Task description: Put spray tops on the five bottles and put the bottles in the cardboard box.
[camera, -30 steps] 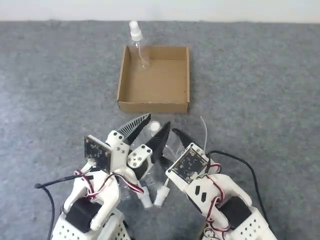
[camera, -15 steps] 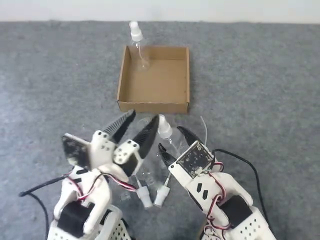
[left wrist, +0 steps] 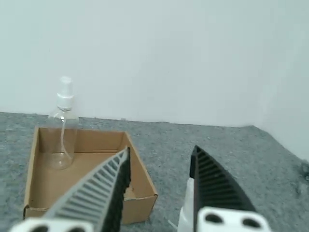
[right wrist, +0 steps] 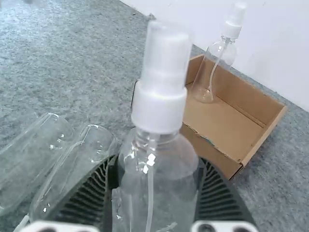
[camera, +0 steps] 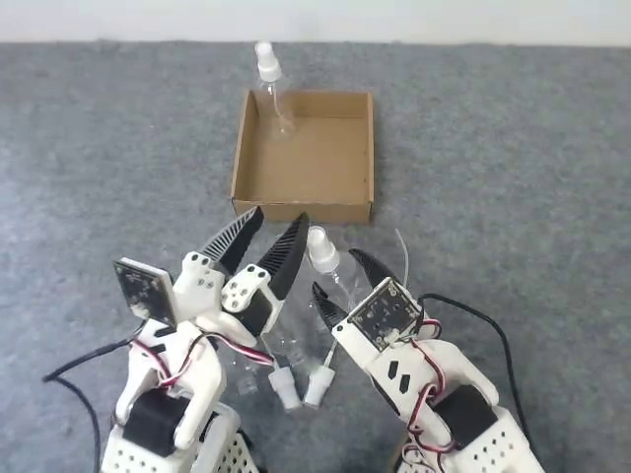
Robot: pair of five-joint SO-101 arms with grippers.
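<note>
1. your right gripper (camera: 337, 276) is closed on a clear bottle (right wrist: 155, 174), its jaws pressing both sides of the body.
2. that bottle stands upright with a white spray top (right wrist: 161, 87) on its neck, just in front of the cardboard box (camera: 301, 209).
3. your left gripper (left wrist: 161, 154) is spread wide with nothing between its fingers; it hovers just beside the held bottle, with its tips toward the box.
4. 1 capped bottle (camera: 271, 84) stands upright inside the box, at its far corner on the left arm's side.
5. 2 more clear bottles (right wrist: 72, 164) lie on the grey table (camera: 513, 177) between the arms, beside the held bottle.
</note>
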